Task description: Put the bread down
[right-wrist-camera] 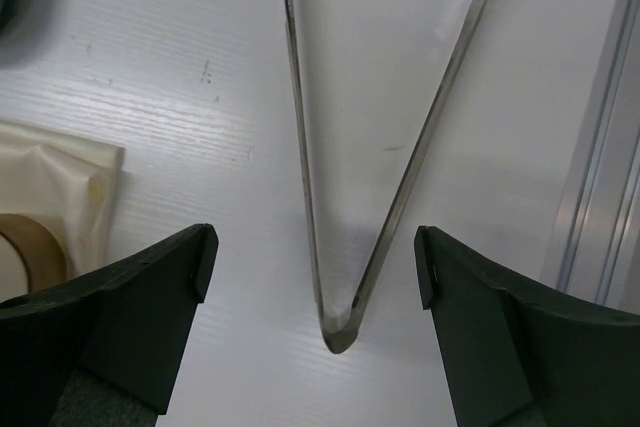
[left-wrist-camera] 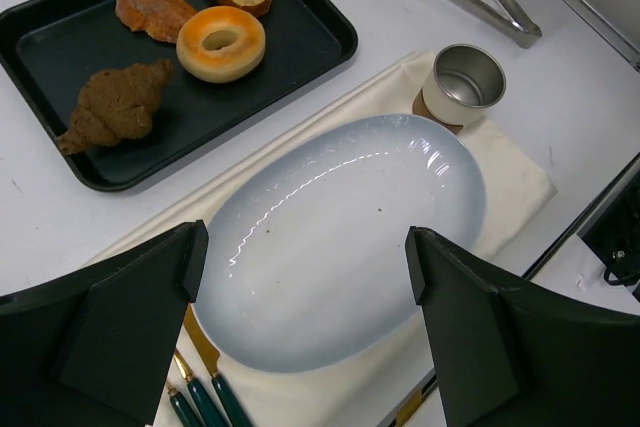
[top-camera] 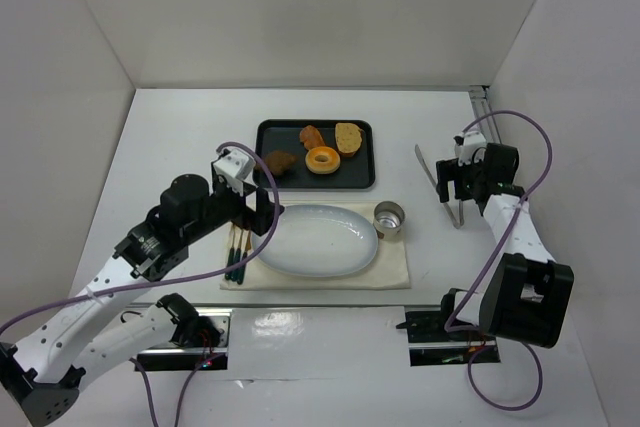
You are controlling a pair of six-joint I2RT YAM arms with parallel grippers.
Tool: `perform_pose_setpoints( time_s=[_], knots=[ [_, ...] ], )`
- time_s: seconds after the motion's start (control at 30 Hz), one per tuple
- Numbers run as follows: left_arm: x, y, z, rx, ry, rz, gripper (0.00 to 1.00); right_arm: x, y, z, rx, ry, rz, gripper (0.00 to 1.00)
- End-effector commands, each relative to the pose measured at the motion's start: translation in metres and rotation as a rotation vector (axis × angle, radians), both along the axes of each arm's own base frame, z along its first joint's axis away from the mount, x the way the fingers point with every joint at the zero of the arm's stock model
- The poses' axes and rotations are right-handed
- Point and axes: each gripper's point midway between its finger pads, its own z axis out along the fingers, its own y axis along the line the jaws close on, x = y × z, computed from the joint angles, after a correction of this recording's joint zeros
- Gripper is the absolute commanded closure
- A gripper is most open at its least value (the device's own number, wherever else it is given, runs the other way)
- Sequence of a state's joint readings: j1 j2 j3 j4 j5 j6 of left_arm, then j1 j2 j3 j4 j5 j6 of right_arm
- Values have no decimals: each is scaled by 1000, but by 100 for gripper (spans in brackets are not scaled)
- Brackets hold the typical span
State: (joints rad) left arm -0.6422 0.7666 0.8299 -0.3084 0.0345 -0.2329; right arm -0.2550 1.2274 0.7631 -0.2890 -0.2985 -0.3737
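Two grippers, both spread wide and empty. Left gripper (left-wrist-camera: 305, 247) hovers over the plate (left-wrist-camera: 340, 197). The bread (left-wrist-camera: 250, 47) lies ahead of it and to its left, on the tray (left-wrist-camera: 290, 67). Judged light, soft and easily crushed, so grip across the outer ring with gentle closure, or put one finger through the hole. Right gripper (right-wrist-camera: 315, 247) straddles the closed end of the tongs (right-wrist-camera: 337, 332); contact cannot be told.

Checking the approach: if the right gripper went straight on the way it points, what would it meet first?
Probably the metal tongs, whose joined end lies between the right gripper's open fingers; depth is unclear.
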Motion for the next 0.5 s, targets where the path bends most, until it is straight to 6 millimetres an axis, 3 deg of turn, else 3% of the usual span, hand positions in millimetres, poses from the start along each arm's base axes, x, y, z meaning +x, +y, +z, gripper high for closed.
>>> perform_pose_setpoints(
  time_s=[0.0, 0.47],
  knots=[
    [-3, -8, 12, -41, -32, -48, 0, 18, -14, 7, -99, -49, 19, 7],
    [-8, -13, 12, -51, -25, -88, 0, 25, -27, -43, -158, 49, 35, 8]
  ],
)
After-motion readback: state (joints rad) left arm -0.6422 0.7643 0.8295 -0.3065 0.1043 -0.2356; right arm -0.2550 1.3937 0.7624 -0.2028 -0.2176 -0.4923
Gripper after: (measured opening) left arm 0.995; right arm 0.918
